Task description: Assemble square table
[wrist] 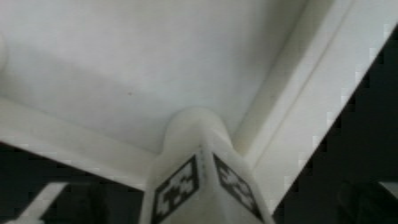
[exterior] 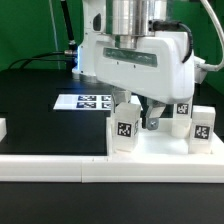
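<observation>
The gripper (exterior: 152, 117) hangs low at centre frame over the square table slab (exterior: 160, 150), lower right. Tagged legs (exterior: 124, 128) stand on it, one left of the fingers, others to the right. The fingers are open and do not grip anything. The marker board (exterior: 85, 101) lies left of centre.

Claw (exterior: 152, 118) among tagged legs (exterior: 124, 127)

The claw (exterior: 150, 118) sits behind the front leg (exterior: 125, 128), its jaws open. The marker board (exterior: 88, 101) is half covered by the arm. In the wrist view, a blurred leg (wrist: 205, 175) runs off the edge.
</observation>
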`<state>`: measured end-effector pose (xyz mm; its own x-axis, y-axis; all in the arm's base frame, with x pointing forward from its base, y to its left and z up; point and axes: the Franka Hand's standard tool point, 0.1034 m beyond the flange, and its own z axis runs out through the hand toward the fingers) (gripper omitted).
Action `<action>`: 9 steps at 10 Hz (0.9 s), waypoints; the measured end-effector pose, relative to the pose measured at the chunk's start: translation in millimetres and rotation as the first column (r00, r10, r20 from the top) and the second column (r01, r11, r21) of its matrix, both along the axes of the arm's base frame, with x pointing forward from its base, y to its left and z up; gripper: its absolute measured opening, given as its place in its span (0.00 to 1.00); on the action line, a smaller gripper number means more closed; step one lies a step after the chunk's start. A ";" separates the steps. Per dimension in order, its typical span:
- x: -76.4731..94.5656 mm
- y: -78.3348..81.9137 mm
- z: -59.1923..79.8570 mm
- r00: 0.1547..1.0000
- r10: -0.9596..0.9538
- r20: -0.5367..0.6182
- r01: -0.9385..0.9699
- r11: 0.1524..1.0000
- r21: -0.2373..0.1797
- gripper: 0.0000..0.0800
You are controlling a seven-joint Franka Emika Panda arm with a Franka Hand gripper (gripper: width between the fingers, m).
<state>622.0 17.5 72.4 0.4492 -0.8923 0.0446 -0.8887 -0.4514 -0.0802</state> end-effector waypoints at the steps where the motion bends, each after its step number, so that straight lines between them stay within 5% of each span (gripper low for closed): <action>1: -0.1 0.2 -0.2 0.999 0.052 -0.001 -0.052 0.999 -0.005 0.81; 5: 4.0 -8.5 0.2 0.830 0.558 -0.006 -0.556 0.827 -0.085 0.81; 7: 4.0 -10.0 0.1 0.847 0.532 -0.004 -0.530 0.844 -0.082 0.81; 9: 3.9 -9.5 -0.2 0.878 0.478 0.003 -0.476 0.876 -0.074 0.47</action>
